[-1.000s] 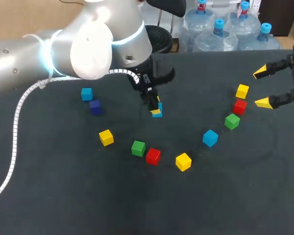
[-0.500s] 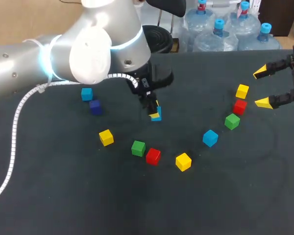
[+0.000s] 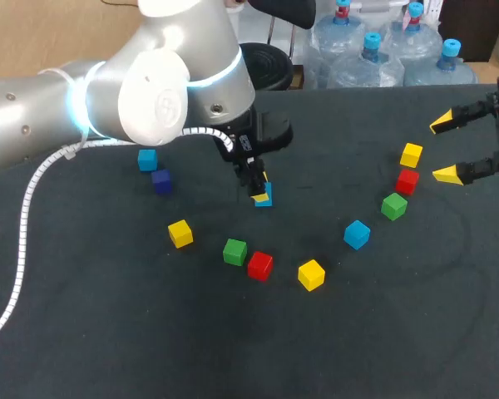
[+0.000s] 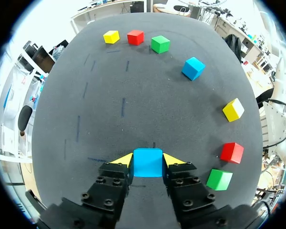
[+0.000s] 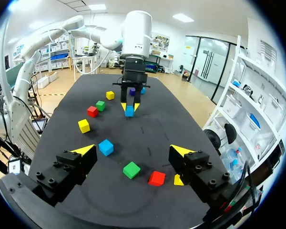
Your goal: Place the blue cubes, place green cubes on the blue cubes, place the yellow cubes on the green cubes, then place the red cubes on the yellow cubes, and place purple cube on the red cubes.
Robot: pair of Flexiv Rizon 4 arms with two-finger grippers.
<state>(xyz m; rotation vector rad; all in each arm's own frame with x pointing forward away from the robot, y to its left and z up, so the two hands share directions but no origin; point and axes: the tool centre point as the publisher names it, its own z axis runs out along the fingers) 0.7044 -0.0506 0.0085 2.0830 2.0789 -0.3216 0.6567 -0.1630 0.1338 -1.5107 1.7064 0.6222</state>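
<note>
My left gripper (image 3: 261,193) is shut on a blue cube (image 3: 267,197) low over the middle of the black table; the left wrist view shows that cube (image 4: 148,162) pinched between both yellow tips. I cannot tell whether it touches the table. A second blue cube (image 3: 357,234) lies to the right, a third (image 3: 147,160) at the left beside the purple cube (image 3: 160,180). Green (image 3: 234,251), red (image 3: 259,265) and yellow (image 3: 311,274) cubes lie nearer the front. My right gripper (image 3: 447,148) hangs open at the far right, above the yellow (image 3: 411,155), red (image 3: 407,180) and green (image 3: 393,205) cubes.
Another yellow cube (image 3: 180,233) sits at the front left. In the right wrist view, the blue (image 5: 105,147), green (image 5: 131,170) and red (image 5: 156,178) cubes lie under the open right gripper (image 5: 133,150). A white cable (image 3: 33,191) hangs from my left arm over the table's left side.
My left gripper has sunk slightly and shifted a little toward the front with the blue cube held. The right arm and the loose cubes have kept still.
</note>
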